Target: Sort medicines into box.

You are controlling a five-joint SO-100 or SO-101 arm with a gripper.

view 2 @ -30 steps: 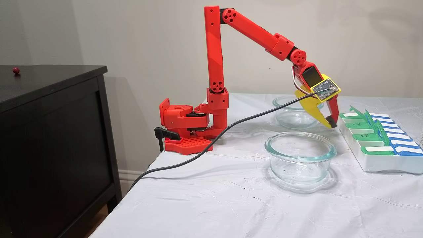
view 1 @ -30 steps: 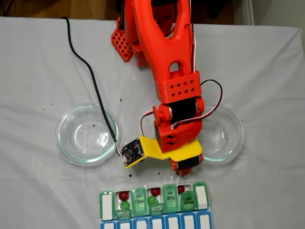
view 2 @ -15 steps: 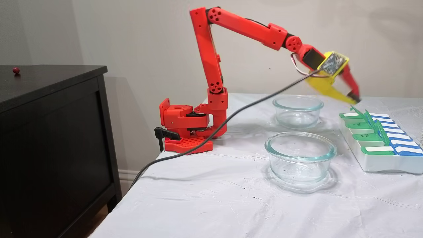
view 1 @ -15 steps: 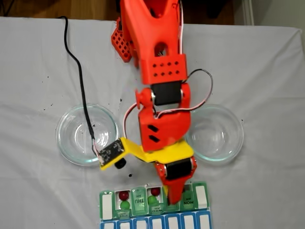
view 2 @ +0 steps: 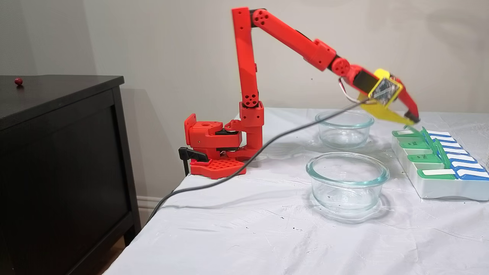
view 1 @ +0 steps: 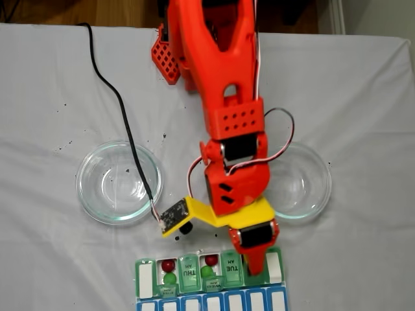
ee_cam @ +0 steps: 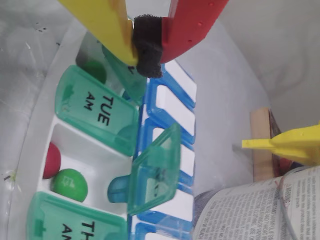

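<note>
The box (view 1: 183,277) lies at the table's near edge in the overhead fixed view, green lids over a blue row. My gripper (view 1: 254,265) hangs over its MON compartment, partly hiding it. In the wrist view the gripper (ee_cam: 146,47) is shut, yellow and red fingers pressed on their black foam pad, right at a raised green lid (ee_cam: 125,77); a green pill (ee_cam: 93,71) lies beneath. Past the closed TUE lid (ee_cam: 97,110), an open compartment holds a red pill (ee_cam: 50,160) and a green pill (ee_cam: 69,184). Two open compartments each show a red pill (view 1: 168,264) and a green one (view 1: 170,278).
Two clear glass bowls (view 1: 118,183) (view 1: 298,181) stand either side of the arm, behind the box. A black cable (view 1: 126,123) runs across the white cloth to the wrist camera. A round container with a printed label stands past the box. A red ball (view 2: 18,81) sits on the dark cabinet.
The gripper rose from the cloth between the bowl and the box, swung out over the box, then shifted right in the overhead view to the MON compartment. The pills have not moved.
</note>
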